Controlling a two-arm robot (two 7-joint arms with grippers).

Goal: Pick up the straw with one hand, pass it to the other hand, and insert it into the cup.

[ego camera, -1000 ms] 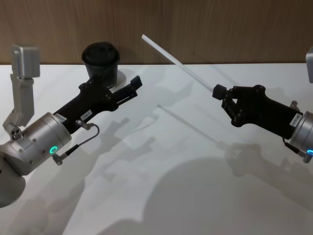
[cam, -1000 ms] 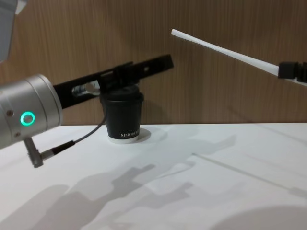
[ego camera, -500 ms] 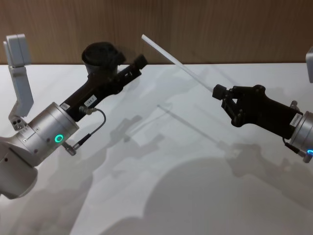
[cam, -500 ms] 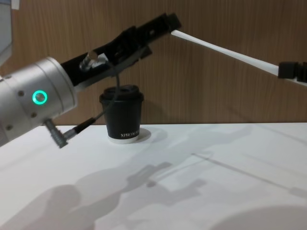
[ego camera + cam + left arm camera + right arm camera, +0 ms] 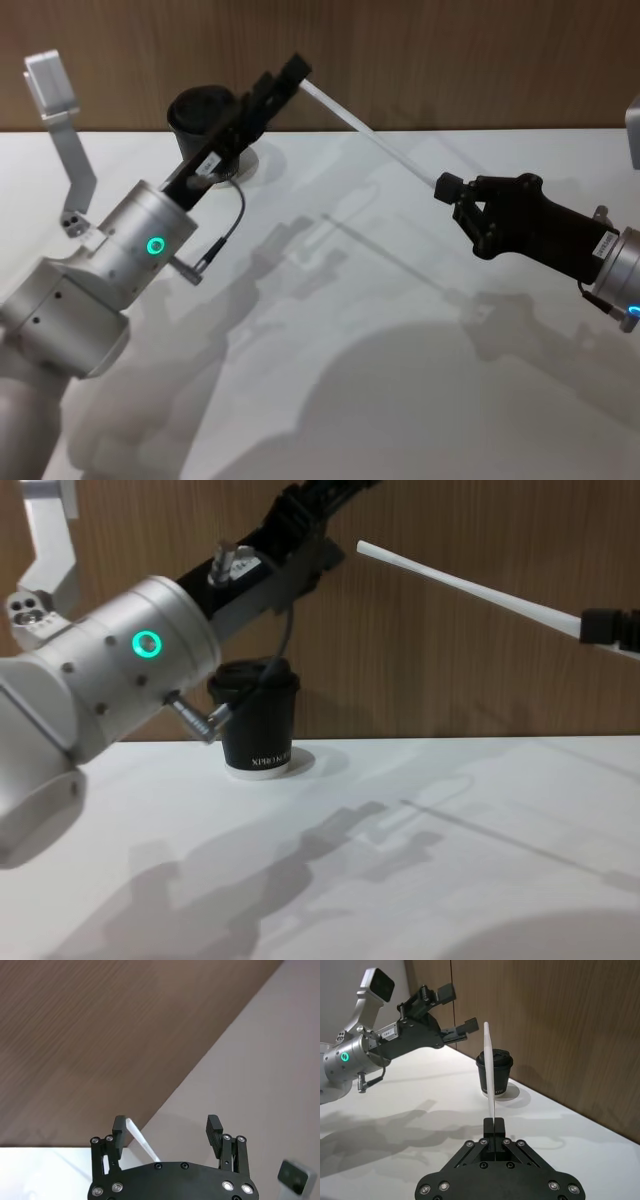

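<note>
Two grippers, one straw, one cup. We list the right gripper (image 5: 447, 187) over the right side of the tabletop (image 5: 400, 330), jaws closed tight on the near end of the straw (image 5: 370, 133). The straw hangs clear of the tabletop, its long axis rising from that grip toward the far left. We list the left gripper (image 5: 166, 1127) raised at the straw's free tip, jaws spread wide and holding nothing. The tip lies between its fingers, close to one; we cannot tell whether they touch. We list the cup (image 5: 258, 730) upright and lidded at the tabletop's far edge, left of centre. We judge closing on the tip to be the coming move.
</note>
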